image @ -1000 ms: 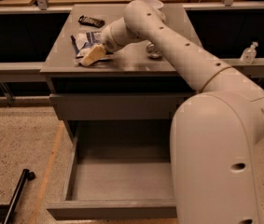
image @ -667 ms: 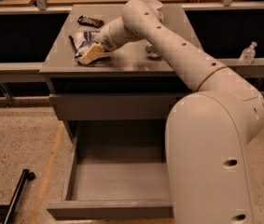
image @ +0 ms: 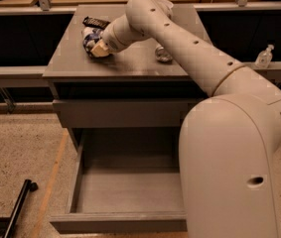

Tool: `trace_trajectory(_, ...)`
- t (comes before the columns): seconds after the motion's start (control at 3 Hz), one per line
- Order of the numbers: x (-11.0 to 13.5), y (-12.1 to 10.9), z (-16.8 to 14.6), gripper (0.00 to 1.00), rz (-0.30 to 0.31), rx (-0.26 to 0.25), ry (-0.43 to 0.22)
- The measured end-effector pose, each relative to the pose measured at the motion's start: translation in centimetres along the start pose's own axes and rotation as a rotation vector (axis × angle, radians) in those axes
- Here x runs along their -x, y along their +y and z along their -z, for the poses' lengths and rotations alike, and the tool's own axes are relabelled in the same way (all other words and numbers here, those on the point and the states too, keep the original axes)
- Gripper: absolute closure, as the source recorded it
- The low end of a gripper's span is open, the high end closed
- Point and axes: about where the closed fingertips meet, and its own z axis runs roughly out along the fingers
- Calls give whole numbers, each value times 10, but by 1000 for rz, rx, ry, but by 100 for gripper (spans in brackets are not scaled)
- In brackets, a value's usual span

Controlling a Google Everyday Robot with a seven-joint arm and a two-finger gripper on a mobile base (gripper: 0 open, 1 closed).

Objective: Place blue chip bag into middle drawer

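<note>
**The bag could slip before it gets to the drawer**

The blue chip bag (image: 89,35) lies on the tabletop (image: 130,67), on the left side. The gripper (image: 98,48) is right up against the bag, on its front side. The gripper is nearly closed, and still closing on the bag.

The bag looks crinkly and puffy. I think a weak pinch on 1 thin edge could let it slide out when it goes up.

A small black packet (image: 95,22) lies just behind the bag. A push on the bag could shove the packet along, or the gripper could catch both.

A can (image: 163,53) stands on the tabletop, close beside the arm. A wide swing of the arm could knock it over.

The middle drawer (image: 120,223) is pulled open, low down under the tabletop, and nothing shows inside it. That is a long way from the bag. If the bag drops too early, it could land on the floor. If it comes down too close to the cabinet, it could bump the shut upper drawer (image: 120,114).
</note>
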Motion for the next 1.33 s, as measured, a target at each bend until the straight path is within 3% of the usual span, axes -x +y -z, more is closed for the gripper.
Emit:
trace_trajectory(0.33, 9, 13, 28, 100, 19, -16, 31)
trace_trajectory(0.67, 17, 40, 67, 100, 68, -4, 80)
trace_trajectory(1.33, 15, 106, 160, 100, 179, 135, 78)
